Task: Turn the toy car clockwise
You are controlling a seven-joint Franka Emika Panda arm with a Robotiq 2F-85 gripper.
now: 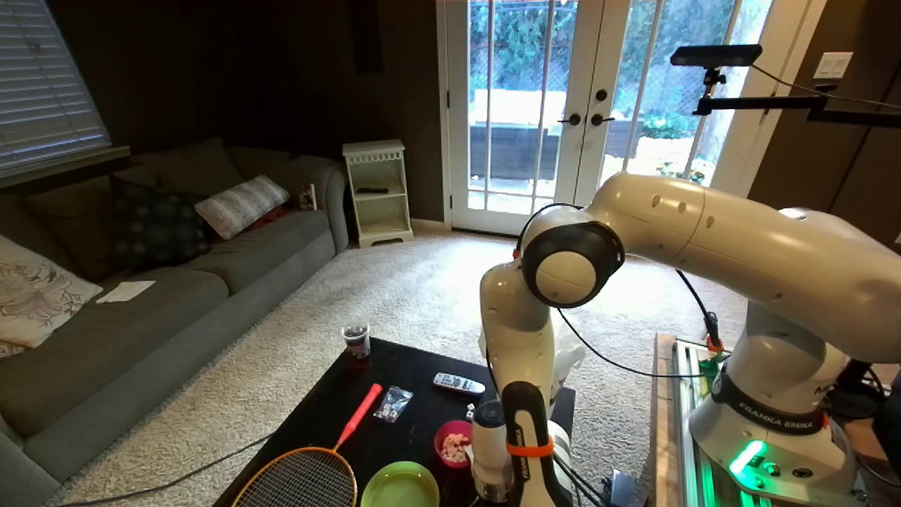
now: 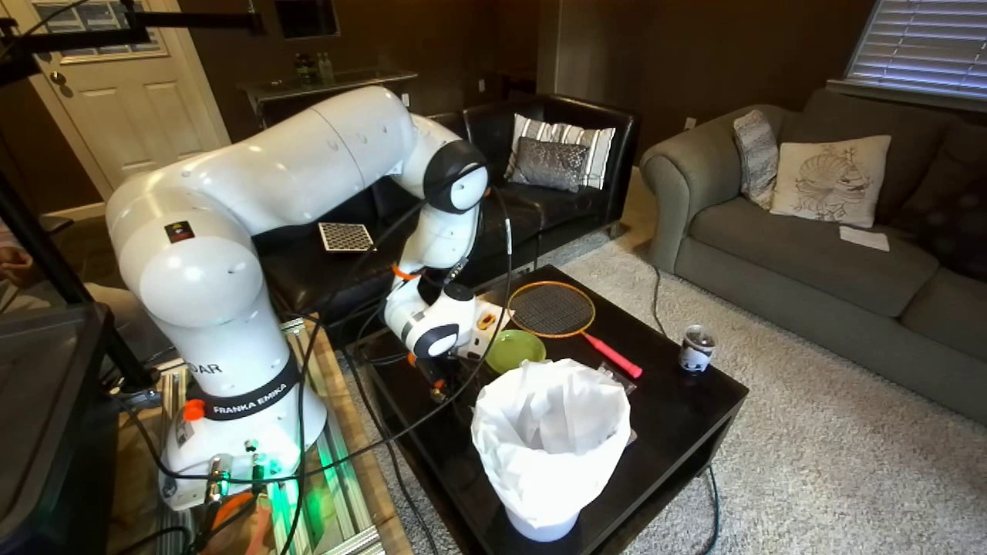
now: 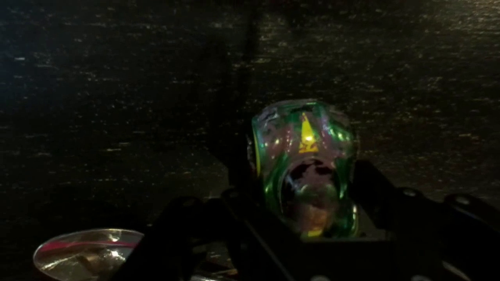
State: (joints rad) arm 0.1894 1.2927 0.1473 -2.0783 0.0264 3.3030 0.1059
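The toy car (image 3: 308, 144) is shiny green and purple with a yellow triangle on its front. It lies on the dark table in the wrist view, its front toward the top of the picture. My gripper (image 3: 304, 181) has one dark finger against each long side of the car, and appears shut on it. The picture is dark, so the exact contact is hard to see. The gripper (image 2: 437, 381) points down at the table's near side in an exterior view; there I cannot make out the car. In an exterior view the gripper and car are below the picture's edge.
On the black table (image 1: 415, 359) are a green plate (image 2: 515, 351), a racket (image 2: 551, 310), a pink bowl (image 1: 454, 445), a remote (image 1: 459, 383), a small bag (image 1: 393, 404) and a cup (image 2: 697, 351). A white lined bin (image 2: 540, 470) stands at a table end. Cables hang by the arm.
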